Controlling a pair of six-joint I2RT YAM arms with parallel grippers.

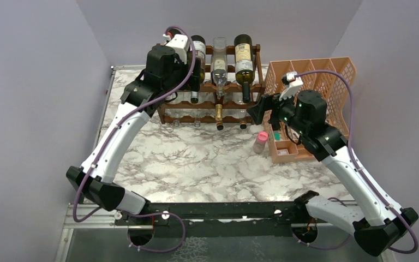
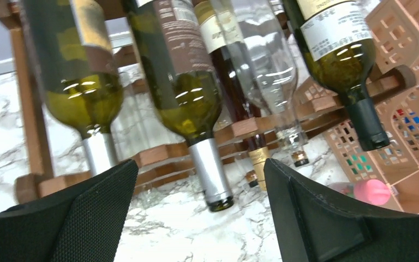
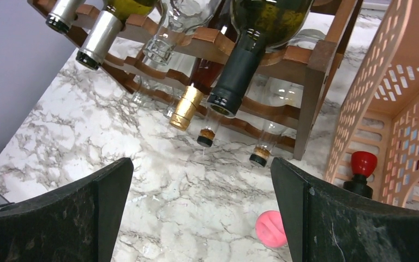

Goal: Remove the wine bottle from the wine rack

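Note:
The dark reddish-brown wine rack (image 1: 213,106) stands at the back of the marble table and holds several bottles, necks pointing forward. On its top tier are a green bottle with a black capsule (image 1: 244,60), a clear bottle (image 1: 219,63) and a dark bottle (image 1: 198,54) partly hidden by my left arm. My left gripper (image 1: 184,73) hovers at the rack's left front. In the left wrist view it (image 2: 199,218) is open, with the silver-capped neck of a green bottle (image 2: 210,174) ahead between the fingers, not touched. My right gripper (image 1: 259,109) is open (image 3: 202,213) and empty, above the table before the rack's right end (image 3: 311,82).
The orange mesh organizer (image 1: 327,76) stands right of the rack, close to my right arm, with a red-capped item (image 3: 363,164) inside. A small pink-capped bottle (image 1: 261,141) stands on the table just left of it. Walls close in at the left and back.

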